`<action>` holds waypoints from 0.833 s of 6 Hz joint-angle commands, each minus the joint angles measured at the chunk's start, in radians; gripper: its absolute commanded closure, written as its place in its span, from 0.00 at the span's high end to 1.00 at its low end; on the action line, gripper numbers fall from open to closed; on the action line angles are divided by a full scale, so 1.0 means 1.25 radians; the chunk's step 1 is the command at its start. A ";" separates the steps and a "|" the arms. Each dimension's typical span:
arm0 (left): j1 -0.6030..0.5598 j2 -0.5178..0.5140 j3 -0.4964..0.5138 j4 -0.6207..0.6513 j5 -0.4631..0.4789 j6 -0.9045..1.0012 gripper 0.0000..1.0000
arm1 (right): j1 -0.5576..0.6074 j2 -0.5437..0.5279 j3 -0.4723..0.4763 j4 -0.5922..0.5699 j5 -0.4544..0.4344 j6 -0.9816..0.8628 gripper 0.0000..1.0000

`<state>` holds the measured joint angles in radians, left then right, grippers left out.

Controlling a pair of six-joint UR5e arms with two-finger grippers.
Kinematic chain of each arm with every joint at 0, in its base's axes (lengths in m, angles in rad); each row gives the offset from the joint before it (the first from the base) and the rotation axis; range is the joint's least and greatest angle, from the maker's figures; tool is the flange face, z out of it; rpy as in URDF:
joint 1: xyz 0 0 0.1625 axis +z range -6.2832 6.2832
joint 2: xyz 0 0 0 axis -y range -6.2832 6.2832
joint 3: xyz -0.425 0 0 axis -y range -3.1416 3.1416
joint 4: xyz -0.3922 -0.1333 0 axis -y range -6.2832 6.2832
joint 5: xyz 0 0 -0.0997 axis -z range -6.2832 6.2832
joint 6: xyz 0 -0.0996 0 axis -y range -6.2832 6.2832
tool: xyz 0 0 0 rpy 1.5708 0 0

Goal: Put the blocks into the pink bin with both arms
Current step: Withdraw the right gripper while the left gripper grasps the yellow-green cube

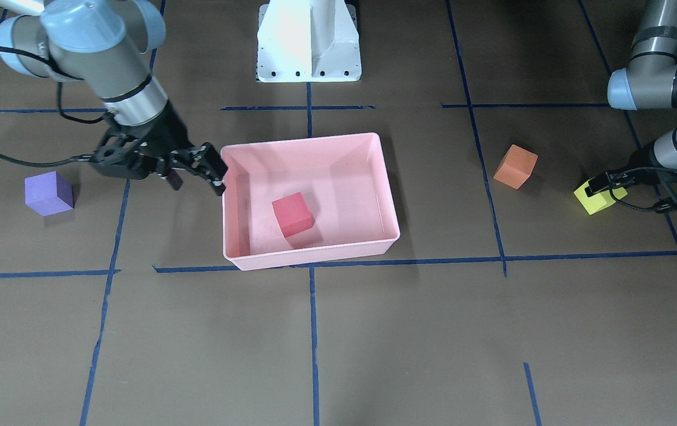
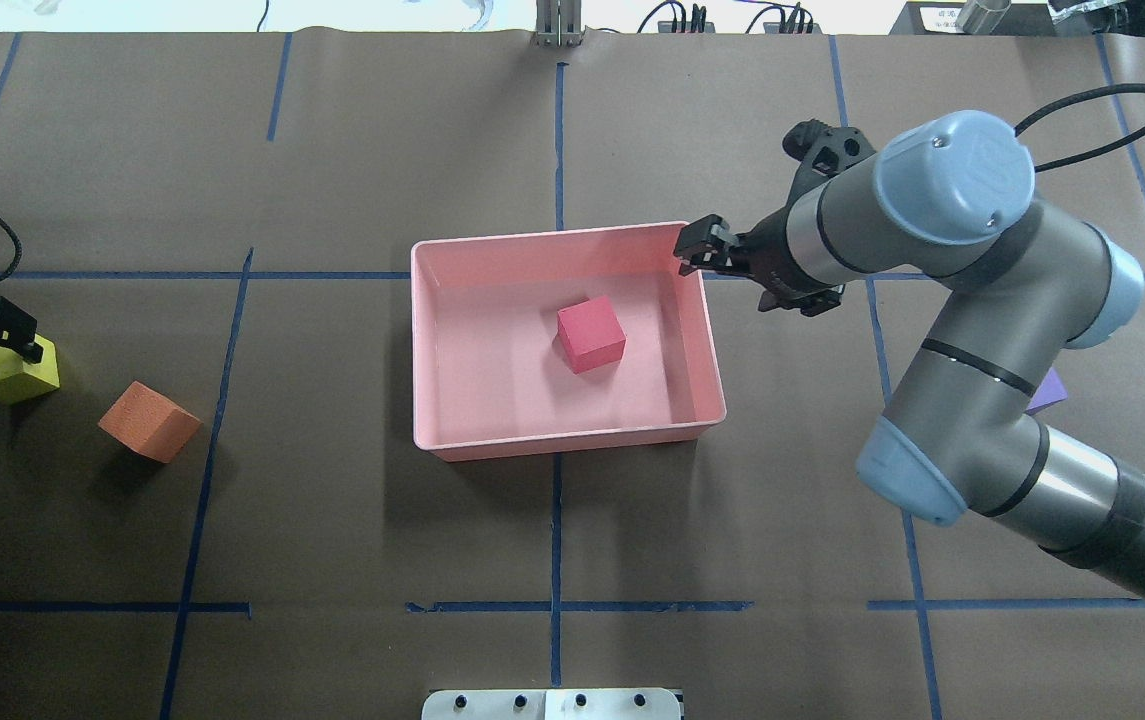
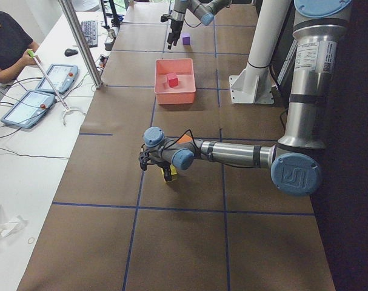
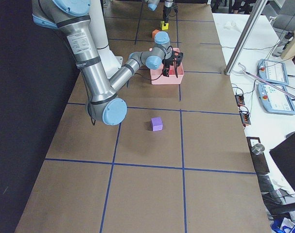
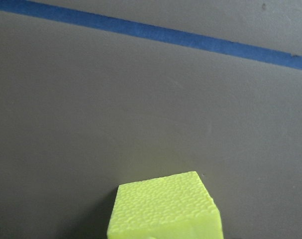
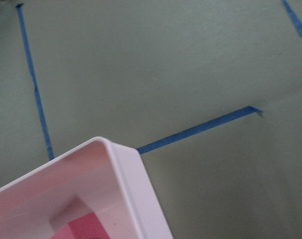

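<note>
Right gripper point(image 1: 196, 174): jaws spread wide and holding nothing. It hangs just outside the short wall of the pink bin point(image 1: 314, 255) that faces the table's right end.
Why there: my guess is that its drop is made. The red block point(image 1: 292, 214) lies inside the bin, apart from every wall, and free fingers suit a turn toward another cube.
Left gripper point(image 1: 605, 186): down at the yellow block point(image 1: 597, 201) near the table's left end. Its fingers straddle the block's sides, but I cannot tell whether they are pressing on it.
Why there: likely a grasp in the making, with each arm taking the cubes at its own end.
Pink bin: mid-table, long sides parallel to the robot's edge.
Orange block point(image 1: 515, 166): on the table between the bin and the yellow block, apart from both and askew to the blue tape lines point(image 1: 313, 331).
Purple block point(image 1: 48, 193): alone toward the right end, well apart from the bin.
In the way: the orange block sits near the left arm's straight line to the bin, and the bin's wall must be crossed from above. The right gripper beside the bin could crowd a second arrival.
White pedestal point(image 1: 308, 41): at the robot's edge, apart from the bin.
</note>
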<state>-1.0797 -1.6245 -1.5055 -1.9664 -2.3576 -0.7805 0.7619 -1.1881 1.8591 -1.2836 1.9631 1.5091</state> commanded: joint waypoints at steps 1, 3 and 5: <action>0.001 -0.040 -0.020 0.001 -0.004 -0.003 0.04 | 0.077 -0.082 0.001 0.003 0.073 -0.074 1.00; -0.001 -0.117 -0.092 0.010 -0.007 -0.056 0.03 | 0.155 -0.183 0.003 0.010 0.117 -0.259 1.00; 0.023 -0.225 -0.175 0.005 -0.010 -0.297 0.03 | 0.188 -0.286 0.003 0.011 0.117 -0.440 1.00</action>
<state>-1.0700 -1.8465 -1.6730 -1.9557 -2.3689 -1.0209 0.9742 -1.4775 1.8623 -1.2714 2.1077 1.0814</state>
